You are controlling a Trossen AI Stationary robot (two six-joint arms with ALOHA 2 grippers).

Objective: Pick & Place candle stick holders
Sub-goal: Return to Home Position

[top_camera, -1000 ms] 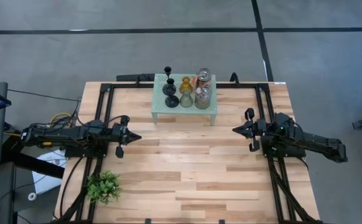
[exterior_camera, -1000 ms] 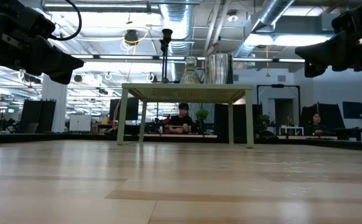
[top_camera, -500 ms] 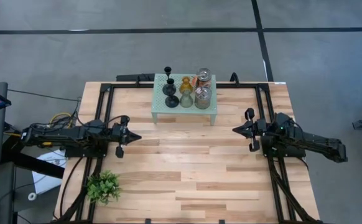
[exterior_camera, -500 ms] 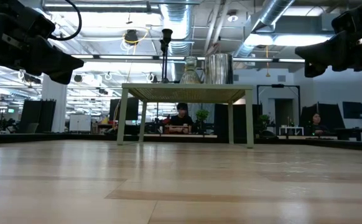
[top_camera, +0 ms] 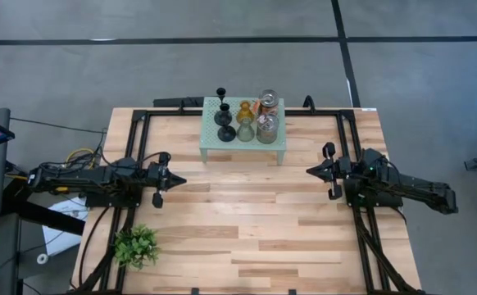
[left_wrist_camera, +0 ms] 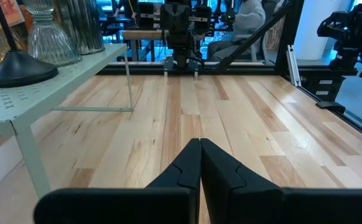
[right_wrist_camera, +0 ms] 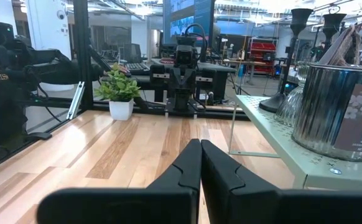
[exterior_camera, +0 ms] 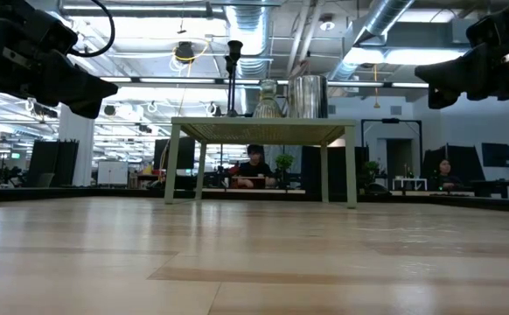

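Several candle stick holders stand on the top of the mint-green rack (top_camera: 276,147) at the table's far middle: two black ones (top_camera: 224,131), an amber one (top_camera: 246,108), a grey-olive one (top_camera: 245,130) and two silvery jar-like ones (top_camera: 267,126). My left gripper (top_camera: 179,180) is shut and empty at the table's left, level, pointing right; it also shows in the left wrist view (left_wrist_camera: 200,144). My right gripper (top_camera: 310,171) is shut and empty at the table's right, pointing left; it also shows in the right wrist view (right_wrist_camera: 200,144). Both hang above the table, nearer than the rack.
A small green plant (top_camera: 136,246) in a white pot stands at the table's near left corner. The rack stands on four thin legs (exterior_camera: 174,162). Bare wood lies between the two grippers and toward the near edge. People sit in the room beyond the table (exterior_camera: 254,166).
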